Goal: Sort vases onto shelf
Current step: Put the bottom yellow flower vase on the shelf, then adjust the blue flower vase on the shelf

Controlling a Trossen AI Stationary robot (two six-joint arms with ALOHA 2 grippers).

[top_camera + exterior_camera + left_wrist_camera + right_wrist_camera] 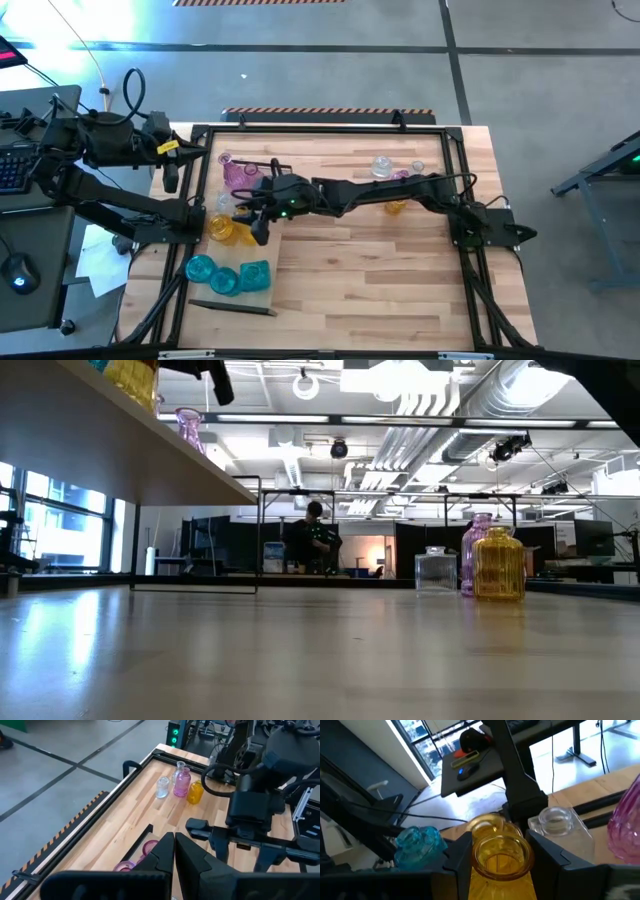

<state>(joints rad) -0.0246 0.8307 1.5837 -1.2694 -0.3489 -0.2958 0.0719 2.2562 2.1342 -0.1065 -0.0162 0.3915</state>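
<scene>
My right gripper [501, 862] reaches across to the shelf [262, 300] at the table's left and is part open around an amber vase [502, 852]. A second amber vase [487, 824], a clear one [555, 820], a teal one [417, 842] and a pink one [630, 820] stand close around it. Teal vases [225, 277] stand on the shelf's near part and pink ones [240, 175] on its far part. My left gripper [174, 851] hovers shut and empty past the shelf's left side [171, 172]. My right gripper is still open around the amber vase at its neck, just under the open rim [476, 856], one finger on each side. The fingers [457, 857] come in about level from the table's right. The vase stays upright.
A clear bottle [435, 572], a pink vase [478, 545] and an amber vase [498, 565] stand together on the tabletop's far right part [390, 180]. A dark rail [232, 308] lies at the shelf's near end. A person [315, 540] sits far behind the table.
</scene>
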